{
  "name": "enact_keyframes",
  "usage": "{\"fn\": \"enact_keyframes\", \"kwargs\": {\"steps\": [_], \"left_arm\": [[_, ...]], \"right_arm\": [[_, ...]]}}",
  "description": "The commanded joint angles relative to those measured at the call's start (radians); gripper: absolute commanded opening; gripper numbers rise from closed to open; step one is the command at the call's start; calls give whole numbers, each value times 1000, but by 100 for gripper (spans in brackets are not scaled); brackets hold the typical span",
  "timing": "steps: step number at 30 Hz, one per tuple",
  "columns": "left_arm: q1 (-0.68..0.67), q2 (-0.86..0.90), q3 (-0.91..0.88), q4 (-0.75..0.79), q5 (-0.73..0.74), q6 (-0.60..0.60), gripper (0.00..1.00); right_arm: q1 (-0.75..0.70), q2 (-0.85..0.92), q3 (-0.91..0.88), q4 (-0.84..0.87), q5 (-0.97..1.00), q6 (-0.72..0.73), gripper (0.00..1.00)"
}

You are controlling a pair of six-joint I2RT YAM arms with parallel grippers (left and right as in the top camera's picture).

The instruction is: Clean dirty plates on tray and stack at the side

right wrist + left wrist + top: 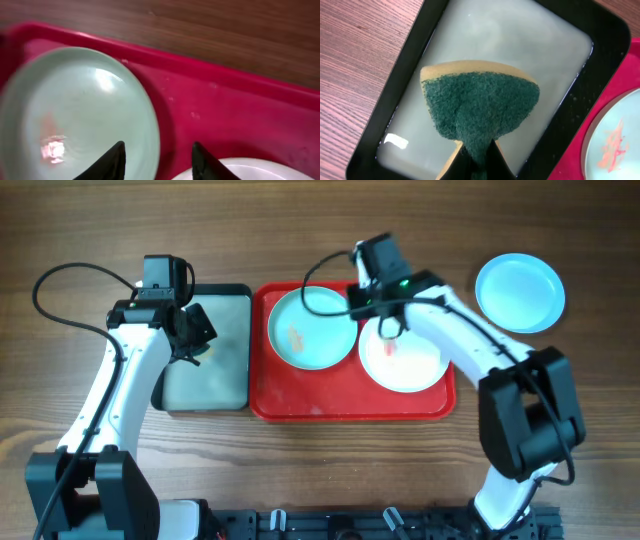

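The red tray [300, 402] holds a pale turquoise plate [312, 328] with an orange smear and a white plate [410, 365] with a red smear. A second turquoise plate [519, 292] lies on the table at the right. My right gripper [366, 304] hovers open between the two tray plates. In the right wrist view, the gripper [158, 147] straddles the right rim of the turquoise plate [75, 110], with the white plate [250, 170] below right. My left gripper [477, 157] is shut on a green sponge [480, 105] over the grey tray [485, 30].
The black-rimmed grey tray [215, 380] sits right against the red tray's left side. Bare wooden table [300, 230] surrounds both. A cable from the right arm loops over the turquoise plate on the tray.
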Motion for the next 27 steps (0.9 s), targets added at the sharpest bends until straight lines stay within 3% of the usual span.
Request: {"fn": "enact_keyframes", "kwargs": {"steps": [1, 3, 8, 11, 19, 21, 23, 27], "left_arm": [[2, -3, -5, 23, 41, 20, 4], [2, -3, -5, 40, 69, 19, 4], [2, -2, -5, 56, 69, 20, 4], [2, -2, -5, 56, 69, 23, 4], [2, -2, -5, 55, 69, 23, 4], [2, -2, -5, 55, 69, 23, 4], [2, -2, -5, 52, 69, 23, 4], [-3, -2, -5, 53, 68, 81, 4]], "right_arm": [[-84, 11, 75, -15, -257, -127, 37], [-81, 22, 74, -22, -256, -234, 36], [-37, 112, 73, -6, -222, -244, 24], [-26, 167, 73, 2, -205, -240, 27], [-26, 199, 73, 16, -151, -188, 23], [-26, 199, 73, 4, -151, -188, 10], [-26, 199, 73, -16, -151, -187, 4], [-26, 154, 73, -68, -150, -19, 4]]}}
